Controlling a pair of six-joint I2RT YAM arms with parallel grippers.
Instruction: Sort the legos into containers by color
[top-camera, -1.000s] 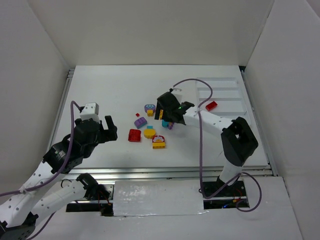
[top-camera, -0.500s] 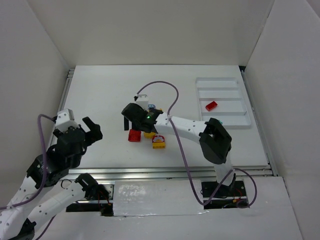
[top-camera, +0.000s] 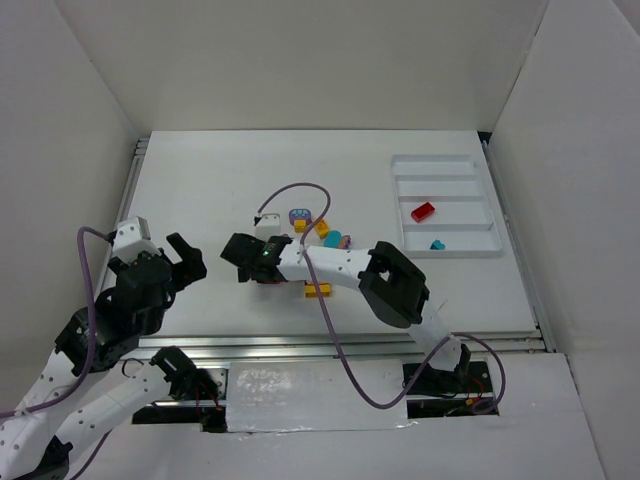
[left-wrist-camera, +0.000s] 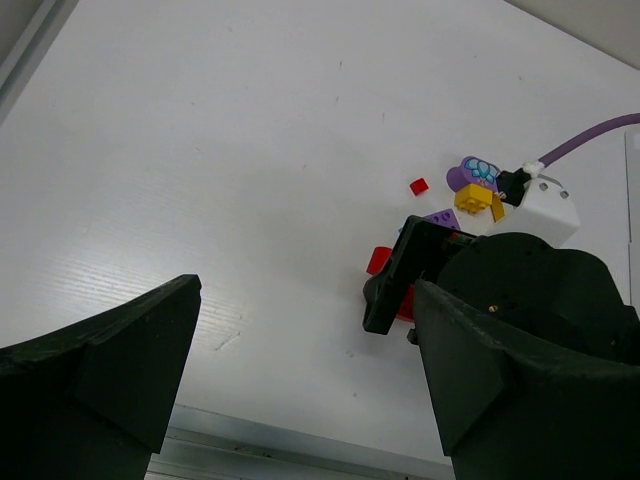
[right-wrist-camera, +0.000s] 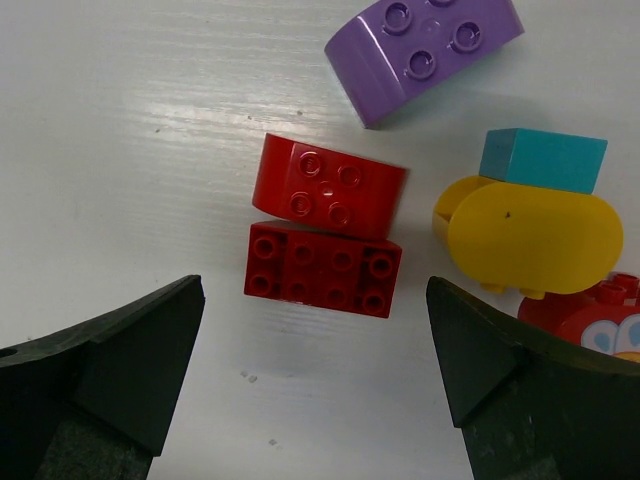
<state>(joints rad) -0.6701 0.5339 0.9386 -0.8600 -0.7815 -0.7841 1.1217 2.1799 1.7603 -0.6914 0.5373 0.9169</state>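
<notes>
Legos, two red bricks (right-wrist-camera: 325, 230) lying touching, sit under the right gripper (right-wrist-camera: 315, 350), whose jaws are spread and empty; purple (right-wrist-camera: 425, 50), teal (right-wrist-camera: 542, 158) and yellow (right-wrist-camera: 535, 235) bricks lie beside them. The left gripper (top-camera: 172, 262) is spread too, well apart. The white tray (top-camera: 445, 160) holds a red brick (top-camera: 423, 211) and a teal brick (top-camera: 437, 244) in neighbouring compartments

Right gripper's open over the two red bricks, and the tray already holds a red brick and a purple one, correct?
Not quite: along with the red brick, the tray holds a teal brick, not a purple one, as the top external view shows. The rest holds: the right gripper is open over the two red bricks.
</notes>
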